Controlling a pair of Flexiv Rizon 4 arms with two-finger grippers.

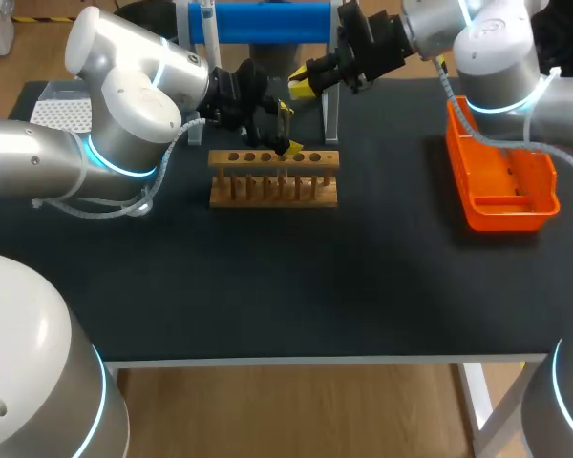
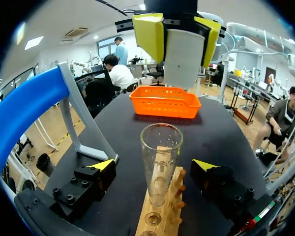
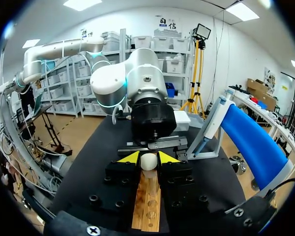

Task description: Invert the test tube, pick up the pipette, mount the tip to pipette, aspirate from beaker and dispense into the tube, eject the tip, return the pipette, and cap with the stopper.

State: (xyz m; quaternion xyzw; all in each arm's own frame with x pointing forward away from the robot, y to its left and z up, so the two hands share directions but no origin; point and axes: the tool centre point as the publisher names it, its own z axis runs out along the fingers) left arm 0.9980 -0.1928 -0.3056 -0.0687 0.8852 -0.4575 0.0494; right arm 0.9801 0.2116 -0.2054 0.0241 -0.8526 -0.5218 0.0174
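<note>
Left gripper: over the wooden rack, fingers apart, clear of the glass tube standing mouth-up in the rack, which is faint in the head view. Right gripper: above the rack, clamped on a white stopper. Orange basket: well right of the rack.

1 clear glass test tube. 1 white rounded stopper. 1 light wooden tube rack, single row of holes, some hidden, so no exact ct. 1 orange plastic basket. 1 blue-barred stand w/ grey legs. 1 white pipette. 1 white perforated box. 2 silver-grey arms: left arm, right arm. 2 black grippers, 2 yellow tips ea.: left gripper, right gripper.
</note>
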